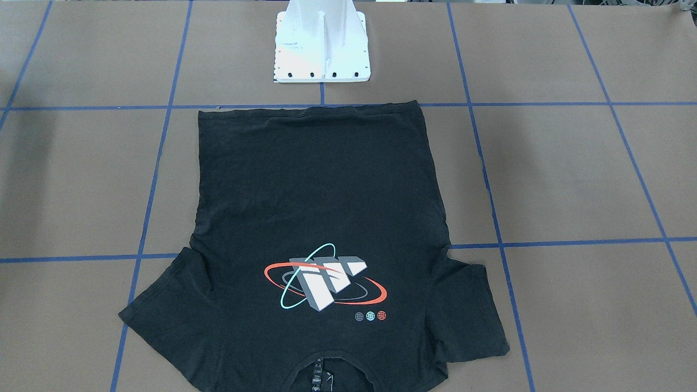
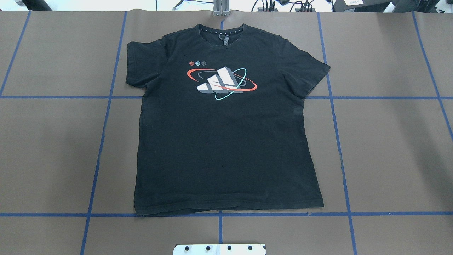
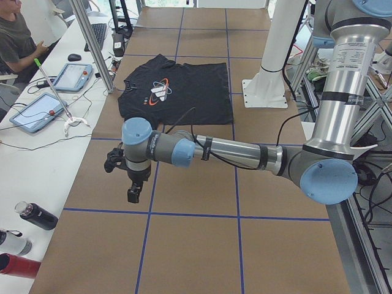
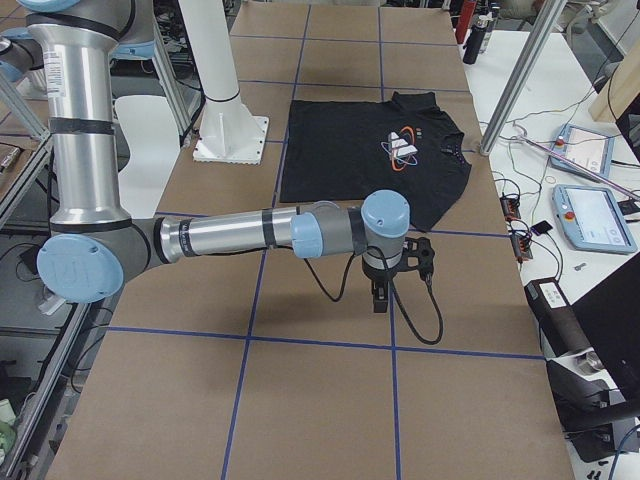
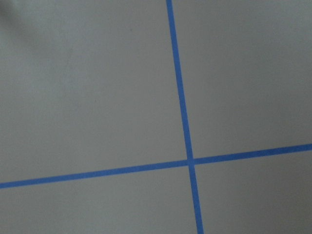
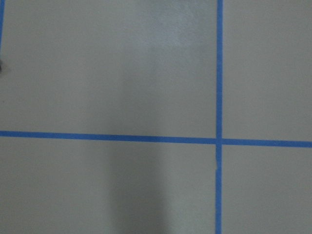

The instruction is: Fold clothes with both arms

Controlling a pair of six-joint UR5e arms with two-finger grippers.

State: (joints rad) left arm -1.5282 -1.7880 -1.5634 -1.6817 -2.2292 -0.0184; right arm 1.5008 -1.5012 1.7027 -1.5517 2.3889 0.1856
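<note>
Black T-shirt (image 2: pixel 226 141) lies well apart from left fingers (image 3: pixel 133 195) and right fingers (image 4: pixel 380 298), openness unclear.

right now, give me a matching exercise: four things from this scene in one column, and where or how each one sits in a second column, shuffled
Things
1. T-shirt
2. logo
3. white base pedestal
4. left gripper

Place or state
A. on the chest, close below the collar
B. hangs above bare brown table, well apart from the shirt
C. stands on the table just beyond the hem
D. spread flat, printed side up

Pairs: 1-D, 2-A, 3-C, 4-B
</note>
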